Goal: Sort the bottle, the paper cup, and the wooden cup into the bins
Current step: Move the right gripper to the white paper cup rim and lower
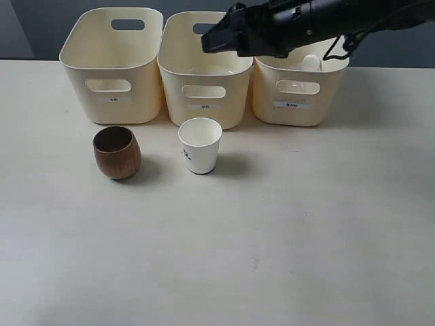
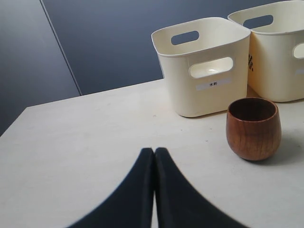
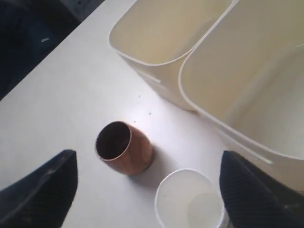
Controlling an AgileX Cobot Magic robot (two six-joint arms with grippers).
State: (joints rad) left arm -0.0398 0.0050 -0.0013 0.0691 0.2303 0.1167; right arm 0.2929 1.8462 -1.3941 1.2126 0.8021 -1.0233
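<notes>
While the left gripper point(image 2: 154, 159) sits closed, the right gripper point(image 3: 147, 183) hovers wide open above the bins point(image 1: 173, 88).

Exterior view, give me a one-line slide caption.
Wooden cup and paper cup stand before three bins while the right arm hangs over the middle one.

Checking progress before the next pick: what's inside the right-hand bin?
Only the bottle's white cap shows inside the right bin; the right arm covers the rest of its interior.
</notes>
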